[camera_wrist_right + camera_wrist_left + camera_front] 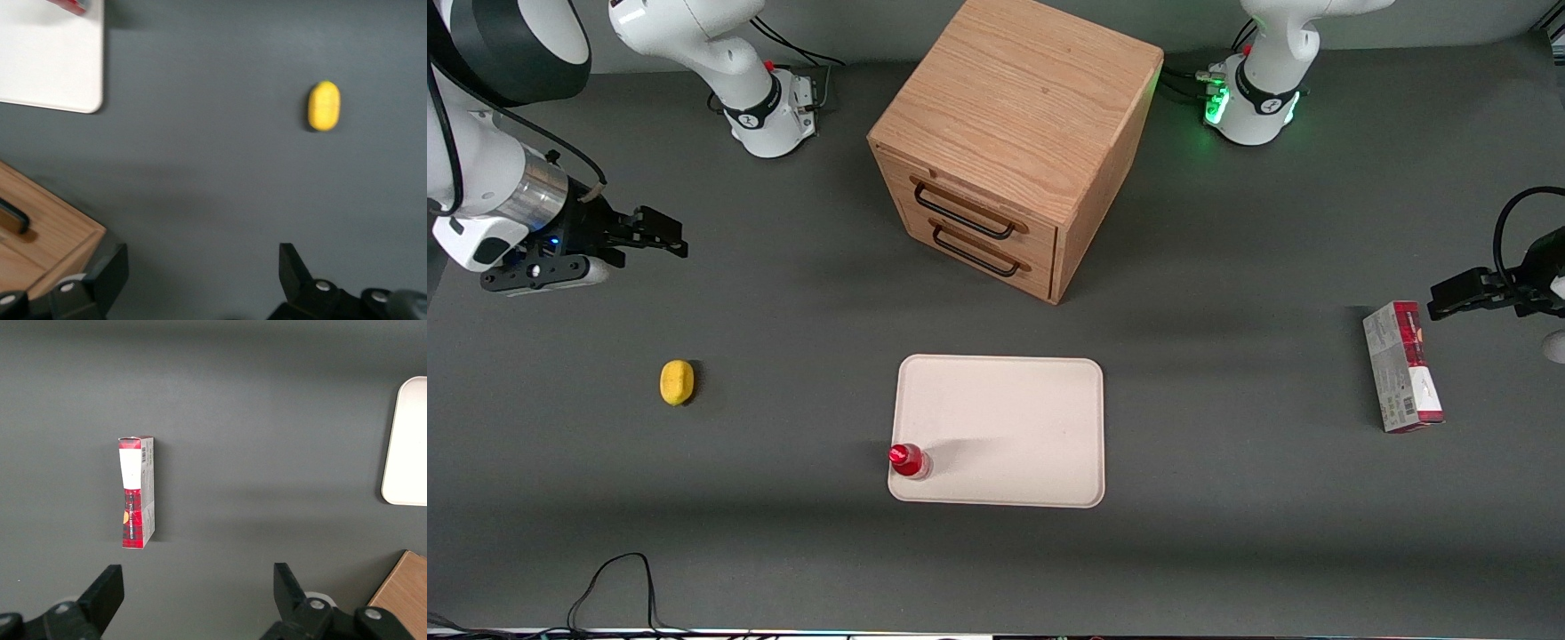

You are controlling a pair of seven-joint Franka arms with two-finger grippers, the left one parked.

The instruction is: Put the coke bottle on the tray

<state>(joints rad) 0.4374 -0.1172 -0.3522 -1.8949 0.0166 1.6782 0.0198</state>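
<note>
Since the coke bottle (910,460) already stood upright on the tray (1014,418), at its corner, the task looked done. Well apart from it, near the working arm's end, the gripper (667,242) hung above the surface (783,533) with fingers (297,267) spread and empty.

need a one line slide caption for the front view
Coke bottle stands upright on a near corner of the tray; the open gripper hangs empty toward the working arm's end, above the lemon.

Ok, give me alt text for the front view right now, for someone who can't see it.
The coke bottle stands upright on a near corner of the tray, which lies in front of the wooden drawer box. The gripper hangs open and empty toward the working arm's end, above a lemon; a red-and-white carton lies toward the parked arm's end.
</note>
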